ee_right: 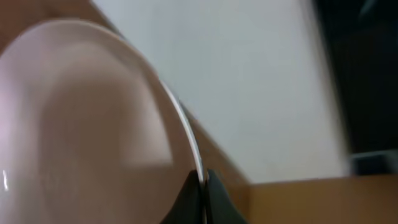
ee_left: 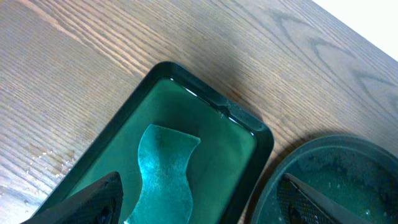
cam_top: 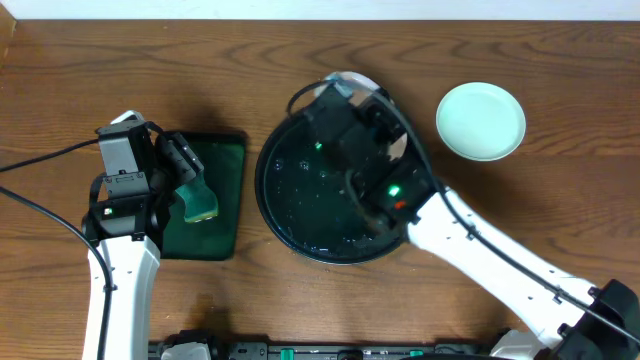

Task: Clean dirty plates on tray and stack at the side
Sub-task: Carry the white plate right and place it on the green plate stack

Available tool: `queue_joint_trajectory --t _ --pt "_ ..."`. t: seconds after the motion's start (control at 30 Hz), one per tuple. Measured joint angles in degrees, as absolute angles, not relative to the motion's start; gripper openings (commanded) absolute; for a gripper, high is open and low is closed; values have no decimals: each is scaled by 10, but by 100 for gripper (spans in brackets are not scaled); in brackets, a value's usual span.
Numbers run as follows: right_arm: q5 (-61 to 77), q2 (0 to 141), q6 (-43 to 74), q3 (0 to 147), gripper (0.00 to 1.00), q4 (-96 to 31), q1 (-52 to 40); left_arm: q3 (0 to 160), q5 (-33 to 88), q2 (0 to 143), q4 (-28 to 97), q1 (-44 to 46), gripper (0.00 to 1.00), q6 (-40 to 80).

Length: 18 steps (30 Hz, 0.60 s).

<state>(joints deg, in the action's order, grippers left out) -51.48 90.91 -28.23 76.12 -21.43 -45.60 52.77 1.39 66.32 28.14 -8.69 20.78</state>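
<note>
Green tray (ee_left: pixel 249 134) holds sponge (ee_left: pixel 163 168) | left jaws wide, empty | right jaws pinch plate (ee_right: pixel 81 124) rim

Sponge (cam_top: pixel 199 203) in left tray (cam_top: pixel 228 170); middle tray (cam_top: pixel 290 200) beside it (plate (cam_top: pixel 481 121) farther right).

1. One brown wood table (cam_top: pixel 60 80).
2. Two trays on it: one big round black tray (cam_top: pixel 285 215) and one smaller dark green tray (cam_top: pixel 228 190) with straight sides.
3. Two plates in view: one pale green plate (cam_top: pixel 481 121), alone on the table at the right, and one white plate (ee_right: pixel 87 124), up at the far edge of the round black tray, partly hidden.
4. One green sponge (cam_top: pixel 200 203), lying in the dark green tray.
5. Two robot arms: one left arm (cam_top: pixel 125 265) and one right arm (cam_top: pixel 480 245).
6. Two grippers, one on each arm: one left gripper (ee_left: pixel 199 179) and one right gripper (ee_right: pixel 202 186).
</note>
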Motion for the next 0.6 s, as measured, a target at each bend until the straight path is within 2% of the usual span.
queue_joint_trajectory --t 0.2,0.4,0.6 --pt "-285 909 -106 761 1 -284 -305 528 14 663 281 -87 80 208" --pt "28 910 23 761 1 -316 -48 528 14 663 281 -87 80 208" --pt "150 939 94 761 1 -352 129 528 14 663 281 -87 80 208"
